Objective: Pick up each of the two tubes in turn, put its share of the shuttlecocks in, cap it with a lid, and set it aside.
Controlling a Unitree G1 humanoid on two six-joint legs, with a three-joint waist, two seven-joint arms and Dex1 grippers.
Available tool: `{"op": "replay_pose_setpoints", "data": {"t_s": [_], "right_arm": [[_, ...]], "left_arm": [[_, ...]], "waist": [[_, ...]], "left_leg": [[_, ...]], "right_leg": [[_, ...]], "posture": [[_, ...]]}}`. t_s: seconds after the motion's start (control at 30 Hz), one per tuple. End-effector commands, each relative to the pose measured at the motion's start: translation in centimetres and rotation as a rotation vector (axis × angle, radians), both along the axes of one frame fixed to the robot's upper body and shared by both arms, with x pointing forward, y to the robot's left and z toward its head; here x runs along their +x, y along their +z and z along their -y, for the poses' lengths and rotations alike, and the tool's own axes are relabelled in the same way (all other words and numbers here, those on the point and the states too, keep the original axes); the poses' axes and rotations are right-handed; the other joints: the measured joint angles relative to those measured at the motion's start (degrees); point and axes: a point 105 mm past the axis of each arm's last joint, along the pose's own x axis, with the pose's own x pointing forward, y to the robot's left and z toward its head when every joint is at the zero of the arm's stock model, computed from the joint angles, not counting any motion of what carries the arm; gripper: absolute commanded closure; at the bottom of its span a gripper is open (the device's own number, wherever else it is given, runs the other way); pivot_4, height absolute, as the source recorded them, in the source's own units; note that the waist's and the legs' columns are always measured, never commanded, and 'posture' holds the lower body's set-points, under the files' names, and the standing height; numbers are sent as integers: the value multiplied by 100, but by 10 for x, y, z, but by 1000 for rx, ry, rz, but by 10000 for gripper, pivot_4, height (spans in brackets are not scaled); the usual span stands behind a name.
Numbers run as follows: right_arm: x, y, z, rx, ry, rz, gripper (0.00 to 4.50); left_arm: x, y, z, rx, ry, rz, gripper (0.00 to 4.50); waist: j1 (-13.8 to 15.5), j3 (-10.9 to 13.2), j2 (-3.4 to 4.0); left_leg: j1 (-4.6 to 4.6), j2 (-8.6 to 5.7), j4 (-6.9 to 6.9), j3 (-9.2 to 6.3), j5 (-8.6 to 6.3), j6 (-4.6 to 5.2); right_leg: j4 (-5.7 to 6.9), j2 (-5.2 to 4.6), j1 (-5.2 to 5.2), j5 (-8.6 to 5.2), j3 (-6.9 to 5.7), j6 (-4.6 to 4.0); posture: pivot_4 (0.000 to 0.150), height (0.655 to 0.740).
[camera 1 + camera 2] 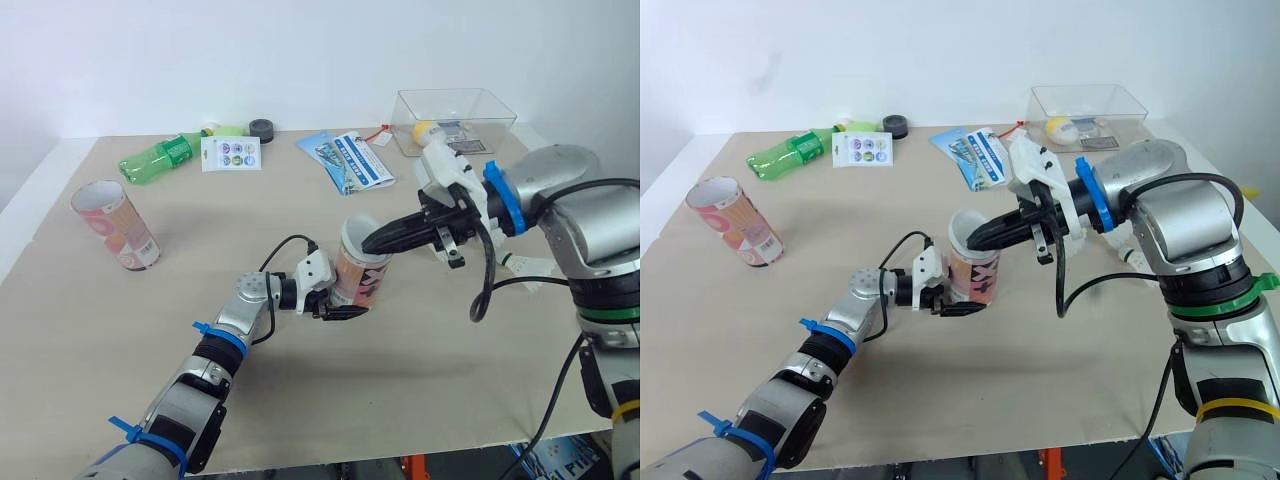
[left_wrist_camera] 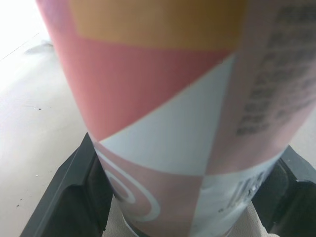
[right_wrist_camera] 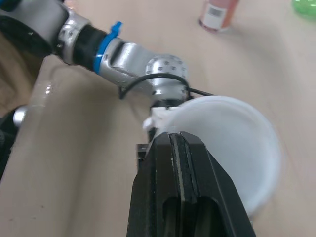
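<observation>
Left gripper (image 1: 338, 303) – fingers closed on the lower part of the tube (image 1: 360, 265), which stands slightly tilted at mid-table; whether its base touches the table cannot be told. Right gripper (image 1: 375, 241) – fingers pressed together, nothing seen between them, tips at the tube's open mouth, just over the rim. Second tube (image 1: 115, 225) stands well apart on the left side of the table.

Hazard: the hold is low and the right gripper's tips are high, so a push against the rim would probably lever the tube over or twist it out of the fingers. A dent in the rim could also spoil the fit of the lid (image 1: 262, 128).
</observation>
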Motion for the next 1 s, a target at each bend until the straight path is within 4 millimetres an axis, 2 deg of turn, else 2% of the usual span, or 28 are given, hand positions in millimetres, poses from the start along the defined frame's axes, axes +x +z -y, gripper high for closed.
{"op": "replay_pose_setpoints", "data": {"t_s": [0.03,0.17,0.37,0.6,1.0], "right_arm": [[0,23,2,26,3,82,44383],[6,29,-4,48,0,110,44383],[13,22,-18,68,9,128,44383],[25,17,-22,72,-8,160,44383],[23,7,-24,46,23,125,44383]], "left_arm": [[-14,-28,1,72,-44,-82,12135],[-14,-28,1,73,-46,-81,12135],[-14,-27,2,71,-46,-80,12135],[-15,-28,1,73,-46,-79,12135],[-15,-28,1,73,-41,-80,12135]], "waist": [[0,0,0],[0,0,0],[-1,0,0],[-1,0,0],[-2,0,1]], "left_leg": [[0,0,0,-1,0,0],[0,0,-1,0,0,0],[0,0,0,-1,0,1],[-1,-2,0,0,0,1],[-1,-1,0,-1,0,1]], "right_leg": [[0,0,0,0,0,-1],[0,0,0,-1,0,0],[0,0,0,-1,0,-1],[0,-1,1,-1,1,0],[2,2,0,-1,1,0]], "posture": [[1500,7400],[1500,7400],[1500,7400],[1500,7400],[1500,7400]]}}
